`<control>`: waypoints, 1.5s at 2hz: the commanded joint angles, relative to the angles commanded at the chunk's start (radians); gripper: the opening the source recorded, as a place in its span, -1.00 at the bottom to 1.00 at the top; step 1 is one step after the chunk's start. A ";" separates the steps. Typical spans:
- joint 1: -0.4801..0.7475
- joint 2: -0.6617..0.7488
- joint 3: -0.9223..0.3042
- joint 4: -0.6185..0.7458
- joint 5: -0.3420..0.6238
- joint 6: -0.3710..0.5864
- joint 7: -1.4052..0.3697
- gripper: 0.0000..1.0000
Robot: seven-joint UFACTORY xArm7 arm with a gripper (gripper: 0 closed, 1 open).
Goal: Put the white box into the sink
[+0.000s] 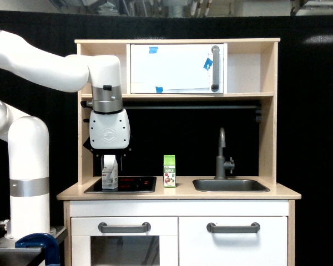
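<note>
The fingers [109, 157] sit at the top of the white box [109, 172], visible below the arm's white wrist housing, and they are wide apart, not clamped on it. The box stands on the black stovetop [121, 184], at the exterior view's left. The green juice carton [169, 171] stands between it and the sink [230, 185] on the surface [177, 193].

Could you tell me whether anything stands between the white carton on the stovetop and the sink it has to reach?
Yes. The green juice carton with fruit print stands on the wooden counter between the small white gable-topped carton and the shallow dark grey sink. A low sideways path would probably meet it; carrying the box above it should clear.
</note>
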 joint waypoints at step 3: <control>0.095 -0.138 0.210 -0.002 0.113 0.086 0.173 1.00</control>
